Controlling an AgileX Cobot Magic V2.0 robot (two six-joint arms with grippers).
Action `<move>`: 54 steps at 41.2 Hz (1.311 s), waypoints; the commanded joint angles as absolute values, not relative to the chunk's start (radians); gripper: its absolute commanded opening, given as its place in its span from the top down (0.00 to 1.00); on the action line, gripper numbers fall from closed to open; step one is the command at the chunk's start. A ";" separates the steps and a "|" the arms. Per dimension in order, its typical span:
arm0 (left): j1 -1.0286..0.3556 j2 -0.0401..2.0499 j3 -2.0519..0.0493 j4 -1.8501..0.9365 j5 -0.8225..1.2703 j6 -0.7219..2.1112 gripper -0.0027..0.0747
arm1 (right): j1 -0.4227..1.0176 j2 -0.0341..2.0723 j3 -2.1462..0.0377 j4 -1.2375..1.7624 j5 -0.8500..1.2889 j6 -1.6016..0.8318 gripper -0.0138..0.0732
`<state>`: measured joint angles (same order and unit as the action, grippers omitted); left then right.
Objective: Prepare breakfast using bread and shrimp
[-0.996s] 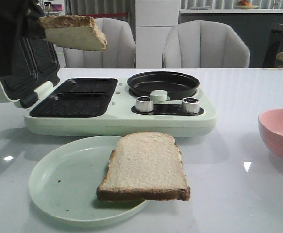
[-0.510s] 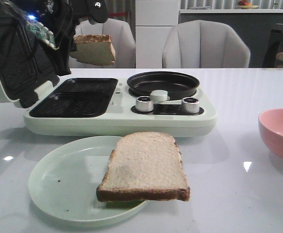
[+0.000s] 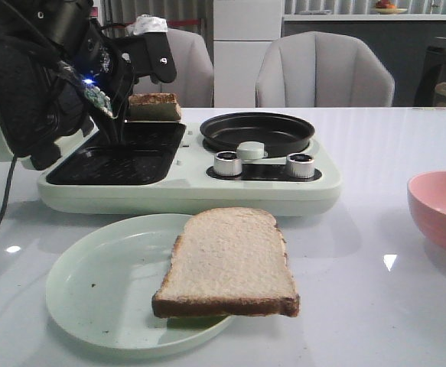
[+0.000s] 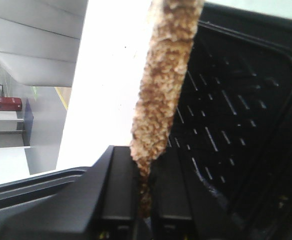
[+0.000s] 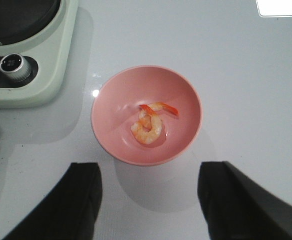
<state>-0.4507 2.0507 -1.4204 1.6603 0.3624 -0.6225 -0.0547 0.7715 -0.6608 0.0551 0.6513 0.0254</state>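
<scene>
Left gripper (image 4: 143, 200) is clamped on the crust edge of one bread slice (image 3: 154, 106), held at upper left of the front view, low over the far grill tray (image 3: 141, 134) of the breakfast maker (image 3: 207, 187). The grip on one edge leaves the slice's face free to lie flat in the tray (a judgement). The raised lid (image 3: 20, 95) stands close on the left of the arm; the round pan (image 3: 256, 131) sits to the right, so room to withdraw is mainly upward.

The second slice (image 3: 229, 264) lies at lower centre, overhanging the right rim of the green plate (image 3: 92, 287).

Right gripper (image 5: 151, 200) hovers with fingers apart, empty, above the pink bowl (image 5: 110, 100); the shrimp (image 5: 148, 125) lies inside. Bare table (image 5: 246, 60) surrounds the bowl on most sides.
</scene>
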 commanded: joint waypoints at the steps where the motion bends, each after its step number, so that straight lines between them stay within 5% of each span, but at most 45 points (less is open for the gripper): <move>1: -0.448 1.991 -1.455 1.683 0.360 -0.631 0.60 | -0.059 0.773 -0.693 0.050 0.577 0.024 0.23; 11: -0.448 1.991 -1.455 1.683 0.382 -0.631 0.31 | -0.059 0.773 -0.693 0.050 0.577 0.024 0.23; 38: -0.480 1.815 -1.265 1.662 0.535 -0.667 0.30 | -0.059 0.773 -0.693 0.050 0.577 0.024 0.23; 54: -0.618 1.565 -1.260 0.769 0.783 -0.281 0.30 | -0.059 0.773 -0.693 0.050 0.577 0.024 0.23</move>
